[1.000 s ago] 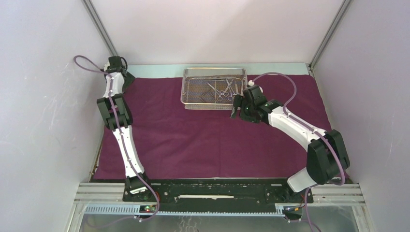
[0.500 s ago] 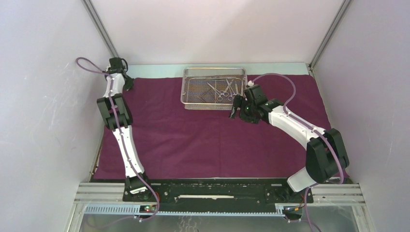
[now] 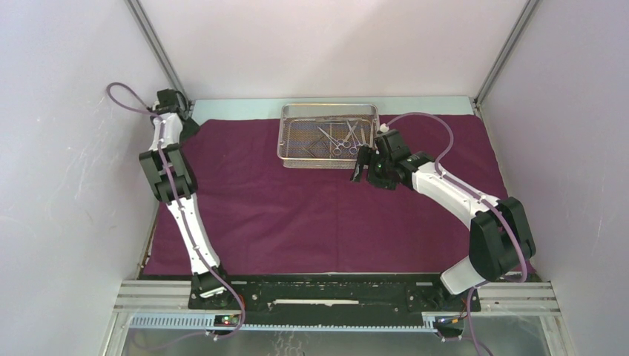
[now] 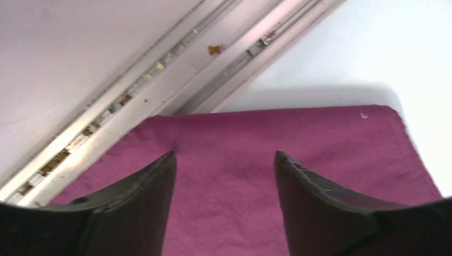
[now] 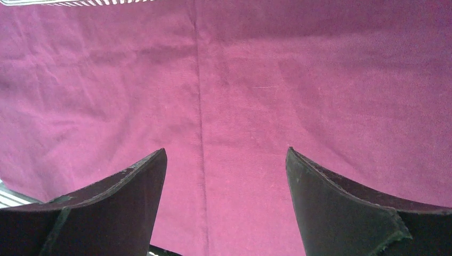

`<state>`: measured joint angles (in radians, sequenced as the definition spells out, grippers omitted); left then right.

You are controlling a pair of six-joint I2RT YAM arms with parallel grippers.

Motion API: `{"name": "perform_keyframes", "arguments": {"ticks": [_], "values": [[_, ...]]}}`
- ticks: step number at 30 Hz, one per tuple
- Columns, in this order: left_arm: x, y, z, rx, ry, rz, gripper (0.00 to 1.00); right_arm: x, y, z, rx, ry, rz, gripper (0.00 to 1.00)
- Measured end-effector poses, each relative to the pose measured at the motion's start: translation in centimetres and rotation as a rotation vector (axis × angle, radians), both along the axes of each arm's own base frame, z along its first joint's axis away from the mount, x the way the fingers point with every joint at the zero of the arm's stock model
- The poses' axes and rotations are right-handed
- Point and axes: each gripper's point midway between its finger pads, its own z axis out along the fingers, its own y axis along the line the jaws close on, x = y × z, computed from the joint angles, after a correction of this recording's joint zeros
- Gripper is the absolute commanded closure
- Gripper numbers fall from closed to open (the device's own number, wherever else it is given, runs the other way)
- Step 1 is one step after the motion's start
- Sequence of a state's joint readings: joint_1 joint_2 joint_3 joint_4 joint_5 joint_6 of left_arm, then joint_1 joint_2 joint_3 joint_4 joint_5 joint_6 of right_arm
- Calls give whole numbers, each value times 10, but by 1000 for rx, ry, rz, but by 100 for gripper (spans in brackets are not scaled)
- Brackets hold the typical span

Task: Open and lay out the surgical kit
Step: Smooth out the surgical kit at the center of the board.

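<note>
Maroon cloth (image 3: 311, 211) spread flat. Wire-mesh tray (image 3: 315, 162) on its far edge, steel instruments (image 3: 343, 137) inside. Left gripper (image 4: 224, 154) released, empty, over far-left cloth corner. Right gripper (image 5: 225, 151) released, empty, beside tray.

No text, label, brand, number or sign can be read in any of the three views. A pale strip (image 3: 319, 302) on the black base plate (image 3: 252, 295) at the near edge is too small to tell whether it carries print.
</note>
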<state>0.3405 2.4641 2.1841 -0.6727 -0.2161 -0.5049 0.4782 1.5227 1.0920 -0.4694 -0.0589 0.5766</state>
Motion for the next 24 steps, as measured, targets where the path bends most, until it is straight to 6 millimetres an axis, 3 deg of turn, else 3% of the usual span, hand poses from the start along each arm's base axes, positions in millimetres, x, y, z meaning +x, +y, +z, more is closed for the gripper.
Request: {"name": "perform_keyframes", "arguments": {"ticks": [4,17,24], "values": [[-11,13,-2,0,27,13,12,0,0,0,1,1,2,10],[-19,13,0,-70,22,-4,7,-1,1,0,6,3,10,10],[-36,17,0,-56,77,-50,7,-3,3,2,17,5,21,10]]}}
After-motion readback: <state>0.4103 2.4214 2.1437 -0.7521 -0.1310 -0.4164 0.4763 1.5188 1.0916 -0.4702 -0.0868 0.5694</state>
